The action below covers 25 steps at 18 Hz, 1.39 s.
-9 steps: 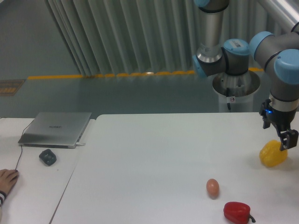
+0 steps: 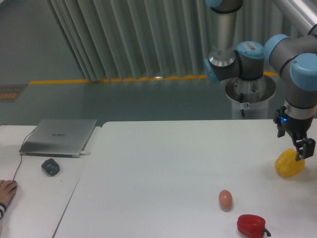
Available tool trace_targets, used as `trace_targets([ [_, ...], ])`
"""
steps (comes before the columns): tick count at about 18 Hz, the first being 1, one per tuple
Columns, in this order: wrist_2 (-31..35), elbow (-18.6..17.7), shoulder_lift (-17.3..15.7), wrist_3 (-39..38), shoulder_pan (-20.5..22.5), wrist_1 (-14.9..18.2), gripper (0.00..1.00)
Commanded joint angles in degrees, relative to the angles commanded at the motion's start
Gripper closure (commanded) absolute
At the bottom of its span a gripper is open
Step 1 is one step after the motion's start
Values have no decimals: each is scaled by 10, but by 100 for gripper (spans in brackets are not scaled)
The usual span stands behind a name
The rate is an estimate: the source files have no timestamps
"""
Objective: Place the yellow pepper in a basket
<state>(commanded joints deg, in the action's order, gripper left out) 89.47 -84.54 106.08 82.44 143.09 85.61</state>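
The glossy, lumpy yellow bell pepper [image 2: 289,164] sat on the white desk [image 2: 163,168] at 3 o'clock. The black two-finger tool [image 2: 298,147] stood at its top; its grip state could not be told. A brown egg [image 2: 225,199] and red pepper [image 2: 251,225] lay at 5 o'clock.

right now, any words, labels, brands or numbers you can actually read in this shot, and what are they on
Laptop: a small mark on the closed lid, too blurred to read.
Robot arm: a small white tag with a red spot hangs under the joint, too small to read.
Yellow pepper, egg, red pepper, mouse: no text.
Nothing here is legible.
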Motion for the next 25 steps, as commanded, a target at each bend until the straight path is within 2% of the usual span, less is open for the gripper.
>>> trace_targets([
  [4,1,-32,-17,1,3,-39,0],
  [9,6,-35,-18,-23,4,-38,0],
  [11,12,-49,-22,-39,4,-41,0],
  [13,45,-62,-26,-43,2,-42,0],
  [17,85,-63,-19,-48,-6,-44,0],
  [20,86,-66,-17,-50,-6,-48,0],
  [22,90,-66,-5,-50,-12,-63,0],
  [25,98,-65,8,-53,-18,-68,0],
])
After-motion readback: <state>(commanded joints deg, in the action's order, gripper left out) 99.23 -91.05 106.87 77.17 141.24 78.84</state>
